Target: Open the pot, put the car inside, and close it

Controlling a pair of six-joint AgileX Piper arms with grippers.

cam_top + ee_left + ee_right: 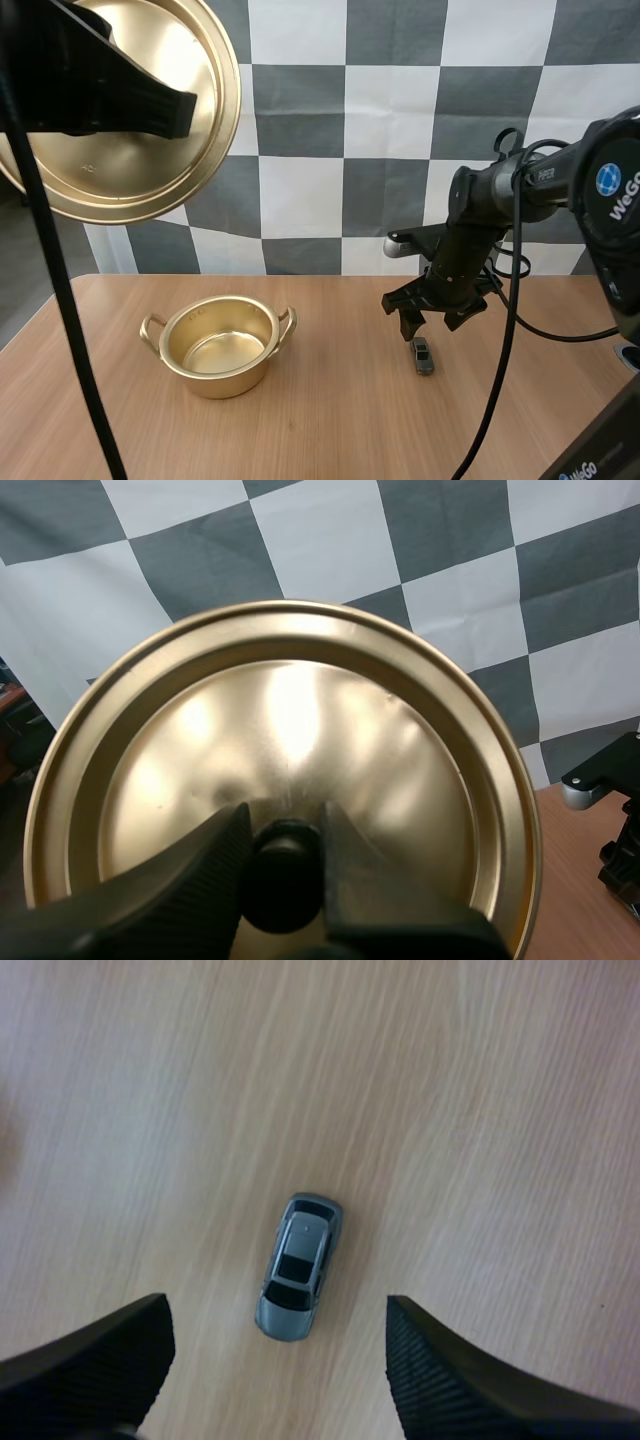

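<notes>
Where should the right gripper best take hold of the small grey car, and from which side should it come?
Grip the car across its two long sides, at mid-body, coming straight down from above. It stands flat on the table and is narrow across, and the open right gripper hangs over it with one finger to each side.

Left claw (285, 830) raised high, pinched on lid (300, 710) knob, right claw (432, 322) low, pointing down, fingers apart

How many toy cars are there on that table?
1. The grey car lies on the table below the open right tool, right of the pot. None seems hidden.
</notes>
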